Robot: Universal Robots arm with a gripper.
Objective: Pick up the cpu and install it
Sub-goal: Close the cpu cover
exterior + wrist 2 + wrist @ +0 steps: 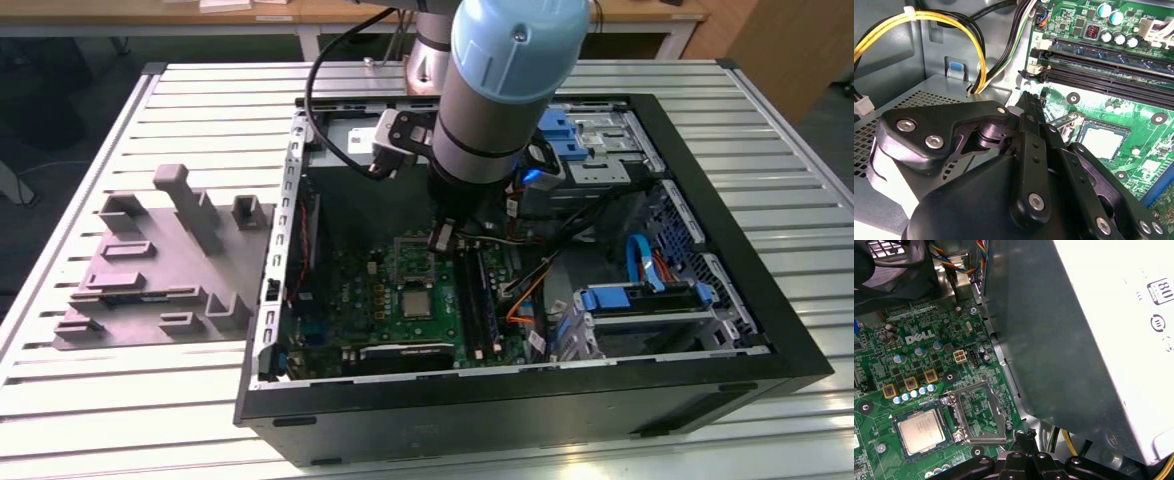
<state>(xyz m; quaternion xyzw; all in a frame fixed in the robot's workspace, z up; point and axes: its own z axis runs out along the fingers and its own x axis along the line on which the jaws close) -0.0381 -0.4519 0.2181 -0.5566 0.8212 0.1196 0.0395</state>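
The cpu [418,300] lies flat in the motherboard's socket, its silvery top facing up; it also shows in both wrist views [921,429] [1102,142]. The socket's metal load plate [976,415] stands swung open beside it. My gripper [441,240] hangs inside the computer case just above the open load plate, a little back from the cpu. Its black fingers come together to a single tip [1029,102] with nothing between them. That tip [1029,436] sits near the plate's outer corner, beside the power supply.
The open black case [747,290] has the green motherboard [387,310] on its floor. A grey power supply box [1079,340] with yellow and black cables [974,55] rises close to the gripper. Memory slots [1104,70] run past the socket. A grey plastic tray [147,270] lies outside, at the exterior view's left.
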